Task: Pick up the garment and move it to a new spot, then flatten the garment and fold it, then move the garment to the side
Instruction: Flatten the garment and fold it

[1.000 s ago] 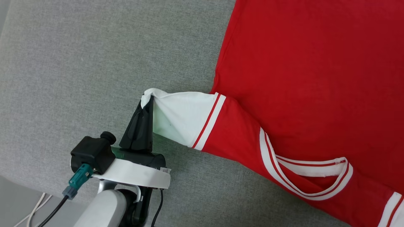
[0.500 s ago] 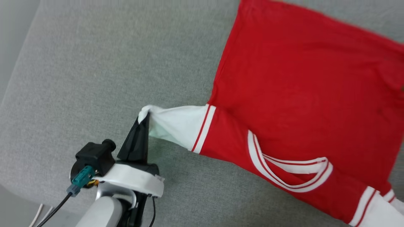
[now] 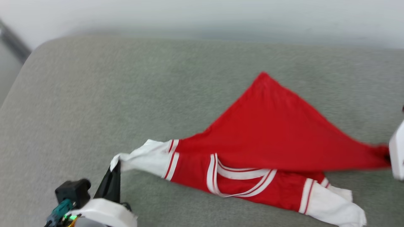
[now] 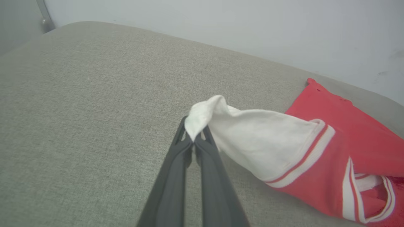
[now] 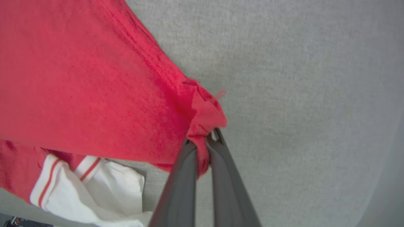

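The garment [image 3: 268, 135], a red shirt with white sleeves and striped trim, is stretched over the grey cushion [image 3: 94, 104]. My left gripper [image 3: 115, 165] is shut on the tip of the left white sleeve [image 4: 252, 138]; its fingers [image 4: 176, 176] pinch the cloth [image 4: 202, 118]. My right gripper [image 5: 202, 140] is shut on a red hem corner [image 5: 202, 113] and holds it above the cushion. In the head view that corner [image 3: 377, 154] runs to the right edge, beside the white wrist [image 3: 397, 154]. The striped neck opening [image 3: 240, 176] faces me, and the other white sleeve [image 3: 331, 208] lies at the front right.
The grey cushion's rounded far edge [image 3: 189, 39] meets a pale wall [image 3: 202, 15]. Its left corner [image 3: 34, 50] drops off to the floor. Bare cushion [image 4: 79, 110] spreads left of the shirt.
The head camera has tilted up and back, so the wall now shows. The right gripper has shut on the red hem corner and lifted it; the shirt body now folds over towards the collar.
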Robot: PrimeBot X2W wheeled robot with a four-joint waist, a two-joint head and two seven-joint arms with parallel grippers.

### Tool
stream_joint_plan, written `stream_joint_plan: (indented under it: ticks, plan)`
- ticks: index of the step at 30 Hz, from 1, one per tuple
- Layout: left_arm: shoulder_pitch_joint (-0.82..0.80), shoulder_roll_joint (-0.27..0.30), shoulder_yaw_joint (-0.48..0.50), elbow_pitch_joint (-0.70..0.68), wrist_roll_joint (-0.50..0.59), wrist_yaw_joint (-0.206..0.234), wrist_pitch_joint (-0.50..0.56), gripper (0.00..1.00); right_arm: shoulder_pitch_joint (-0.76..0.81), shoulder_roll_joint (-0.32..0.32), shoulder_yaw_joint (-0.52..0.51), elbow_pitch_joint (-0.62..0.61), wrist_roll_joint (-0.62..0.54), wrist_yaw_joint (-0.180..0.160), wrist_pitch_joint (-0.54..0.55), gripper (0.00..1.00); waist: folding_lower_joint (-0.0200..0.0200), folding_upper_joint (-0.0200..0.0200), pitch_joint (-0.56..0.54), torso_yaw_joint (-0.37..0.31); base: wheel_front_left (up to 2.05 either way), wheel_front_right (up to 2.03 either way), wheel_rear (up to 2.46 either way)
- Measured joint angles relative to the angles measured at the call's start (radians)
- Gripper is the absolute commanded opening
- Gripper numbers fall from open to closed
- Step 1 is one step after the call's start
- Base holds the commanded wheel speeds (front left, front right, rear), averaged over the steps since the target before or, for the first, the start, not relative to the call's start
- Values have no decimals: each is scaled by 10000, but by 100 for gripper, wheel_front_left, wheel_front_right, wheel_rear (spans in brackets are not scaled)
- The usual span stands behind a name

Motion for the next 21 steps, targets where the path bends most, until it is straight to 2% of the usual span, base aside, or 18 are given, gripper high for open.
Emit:
stream_joint_plan:
  ticks: [5, 6, 10, 11, 12, 17, 21]
  plan:
    - [685, 128, 249, -86, -385, 180, 167, 0, 2602, 0, -351, -1331, 215, 2, 694, 0, -1, 0, -684, -784, 0, 0, 0]
    - [881, 224, 328, -163, -466, 224, 255, 0, 4122, 221, -802, -1835, 359, 0, 989, 0, -1, 0, -961, -1171, 0, 0, 0]
    - [1011, 278, 403, -240, -575, 290, 341, 0, 5555, 871, -1313, -2215, 405, 0, 1152, 0, -2, 0, -1172, -1524, 0, 0, 0]
    - [1056, 290, 405, -247, -594, 301, 355, 0, 5788, 1131, -1421, -2234, 458, 0, 1147, 37, -2, 0, -1182, -1592, 0, 0, 0]
    - [1060, 295, 410, -259, -606, 305, 391, 0, 5955, 1325, -1429, -2265, 454, 0, 1118, 100, -2, 0, -1182, -1648, 0, 0, 0]
    - [1054, 454, 324, -328, -451, 399, 531, 0, 5912, 1845, -1576, -2761, 506, 0, -161, 100, -1, 0, -1086, -1853, 0, 0, 0]
    - [995, 556, 219, -382, -318, 472, 642, 0, 5186, 1908, -1538, -3202, 462, -2, -2696, 100, -1, 0, -1020, -1903, 0, 0, 0]
